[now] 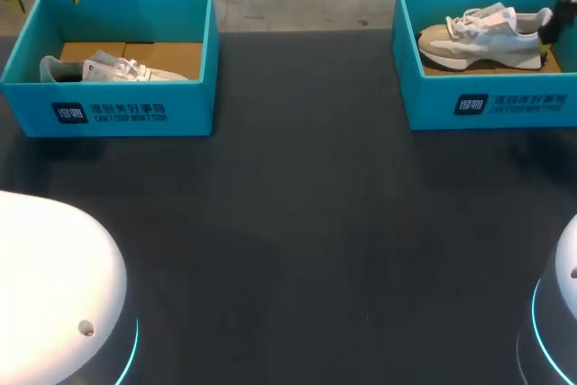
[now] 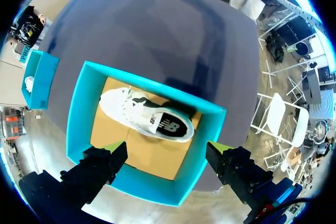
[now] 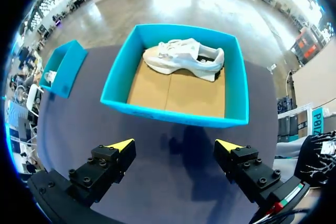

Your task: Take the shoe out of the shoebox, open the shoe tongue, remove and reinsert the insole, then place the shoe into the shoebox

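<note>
Left gripper [image 2: 167, 150] is hanging wide open, holding nothing, both yellow tips well apart. It is hovering over the far side of the left shoebox [image 2: 79, 108], looking straight down into it. The white shoe [image 2: 142, 114] is lying inside this box, ahead of the fingers and not touching them. It seems to be standing upright on its sole, with the dark logo patch on the insole showing through its opening. It is resting on the brown cardboard floor [image 2: 152, 156] and running lengthwise along the box's near wall.

Right gripper [image 3: 175, 148] is also standing wide open and empty. It is hovering over the dark table [image 1: 297, 223], short of the right shoebox [image 3: 173, 111], which is sitting ahead of the fingers. The beige shoe [image 3: 184, 59] is standing upright on its sole inside that box, along the wall farthest from the gripper. The cardboard in front of it is showing bare.

In the head view the two teal boxes are sitting well apart at the table's far edge, left one at the far left, right one at the far right. The left gripper's yellow tips are showing just above the left box's far corner. A dark part at the right edge, beside the beige shoe's heel, is probably the right arm, but I cannot tell for sure.

Each shoe is sitting in its own box and neither gripper is touching one.
</note>
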Robot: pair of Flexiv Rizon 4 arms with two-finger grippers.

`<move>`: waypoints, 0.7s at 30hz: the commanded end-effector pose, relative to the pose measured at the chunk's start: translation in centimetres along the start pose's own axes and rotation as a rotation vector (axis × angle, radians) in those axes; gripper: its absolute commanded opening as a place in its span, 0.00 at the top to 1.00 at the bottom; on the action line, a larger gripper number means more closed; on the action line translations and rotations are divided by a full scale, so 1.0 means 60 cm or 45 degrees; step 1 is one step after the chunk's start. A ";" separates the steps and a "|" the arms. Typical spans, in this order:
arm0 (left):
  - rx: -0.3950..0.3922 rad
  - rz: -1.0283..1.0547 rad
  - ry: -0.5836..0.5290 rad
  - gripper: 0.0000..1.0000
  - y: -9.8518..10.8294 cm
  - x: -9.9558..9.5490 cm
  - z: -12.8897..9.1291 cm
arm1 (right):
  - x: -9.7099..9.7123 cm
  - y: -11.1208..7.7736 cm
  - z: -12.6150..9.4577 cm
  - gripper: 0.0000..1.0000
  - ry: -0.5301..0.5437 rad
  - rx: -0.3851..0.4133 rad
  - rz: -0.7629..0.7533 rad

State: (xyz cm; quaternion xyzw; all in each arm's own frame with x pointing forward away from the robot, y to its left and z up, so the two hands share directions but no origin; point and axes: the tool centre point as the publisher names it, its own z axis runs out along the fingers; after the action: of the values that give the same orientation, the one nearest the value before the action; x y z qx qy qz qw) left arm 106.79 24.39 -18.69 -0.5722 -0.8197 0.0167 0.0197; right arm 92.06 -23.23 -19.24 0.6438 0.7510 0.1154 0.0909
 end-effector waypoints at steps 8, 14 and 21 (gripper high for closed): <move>0.001 0.001 0.003 0.00 0.000 0.000 -0.001 | -0.048 0.134 0.027 0.00 -0.024 0.196 0.002; 0.001 0.001 0.003 0.00 0.000 0.000 -0.001 | -0.048 0.187 0.026 0.00 -0.057 0.234 0.045; 0.001 0.001 0.003 0.00 0.000 0.000 -0.001 | -0.041 0.240 0.050 0.00 -0.088 0.246 0.171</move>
State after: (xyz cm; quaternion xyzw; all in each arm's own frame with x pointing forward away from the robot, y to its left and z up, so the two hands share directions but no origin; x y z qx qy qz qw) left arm 106.82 24.38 -18.69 -0.5723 -0.8196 0.0168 0.0200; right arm 104.23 -23.95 -17.67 0.6901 0.7119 0.0873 0.0963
